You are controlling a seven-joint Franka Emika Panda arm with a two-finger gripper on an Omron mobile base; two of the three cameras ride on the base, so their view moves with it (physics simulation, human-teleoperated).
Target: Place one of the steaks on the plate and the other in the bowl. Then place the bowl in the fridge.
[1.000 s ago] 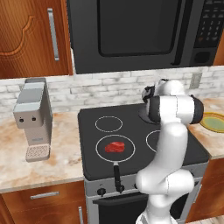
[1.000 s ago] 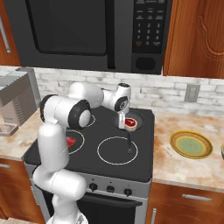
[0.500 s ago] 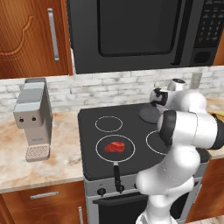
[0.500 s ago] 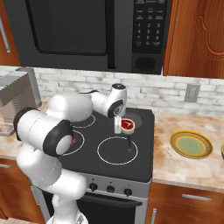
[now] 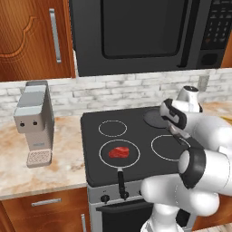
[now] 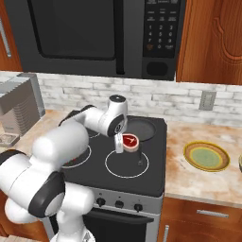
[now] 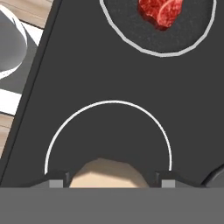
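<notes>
At the left end of the counter the grey coffee machine [image 5: 34, 120] stands where it stood before. The camera has not shifted either.

Next comes the black cooktop [image 5: 136, 136]. One of the steaks [image 5: 118, 152] lies in a pan near its front left corner, unmoved, with the pan's handle [image 5: 121, 181] reaching over the front edge.

What has changed is the arm [image 5: 204, 149]. Since half a second ago its elbow has swung lower and closer to the cameras, and it now looms large in both base views.

You have the gripper [image 6: 119, 145] hanging over the middle of the cooktop, a little higher than before. Its jaws are closed on the second steak, with the two fingertips [image 7: 57, 179] well apart. A pale tan shape sits between them in the hand view, and it is that steak.

Held in the gripper, the second steak [image 6: 129, 140] is lifted clear of its pan. The hand view shows the other one ahead of the tips.

Behind it an empty dark pan [image 6: 144, 128] sits by the rear right corner.

Further right, the plate [image 6: 206, 156] lies on the counter, well apart from the cooktop.
</notes>
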